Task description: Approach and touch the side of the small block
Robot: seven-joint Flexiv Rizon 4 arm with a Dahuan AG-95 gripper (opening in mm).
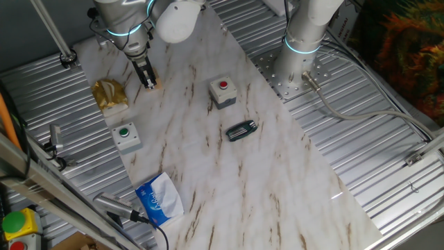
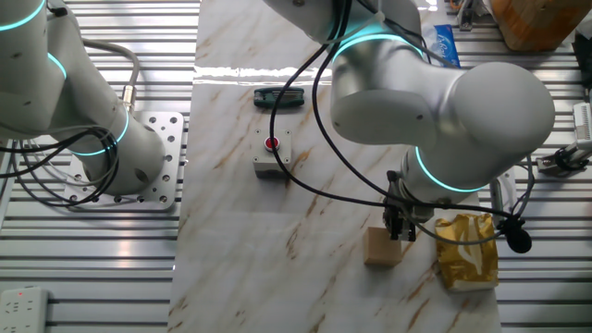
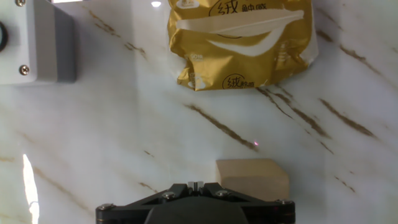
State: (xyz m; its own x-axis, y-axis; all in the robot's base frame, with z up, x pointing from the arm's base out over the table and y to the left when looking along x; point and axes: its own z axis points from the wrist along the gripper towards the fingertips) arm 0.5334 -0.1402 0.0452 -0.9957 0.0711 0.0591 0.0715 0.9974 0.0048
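The small block (image 2: 381,246) is a pale tan cube on the marble board. In the hand view the small block (image 3: 252,177) lies low and right of centre. My gripper (image 2: 400,229) stands right beside the block, its shut fingertips against or just off the block's side. In one fixed view the gripper (image 1: 148,82) hides most of the block; a sliver of the block (image 1: 157,85) shows at the fingers' right. In the hand view the fingers (image 3: 195,185) are closed together with nothing between them.
A lumpy yellow-brown packet (image 2: 465,250) lies close to the block (image 1: 109,94) (image 3: 239,42). A grey box with a red button (image 1: 223,92) (image 2: 272,153), a grey box with a green button (image 1: 126,136), a black object (image 1: 241,130) and a blue pack (image 1: 159,200) stand on the board.
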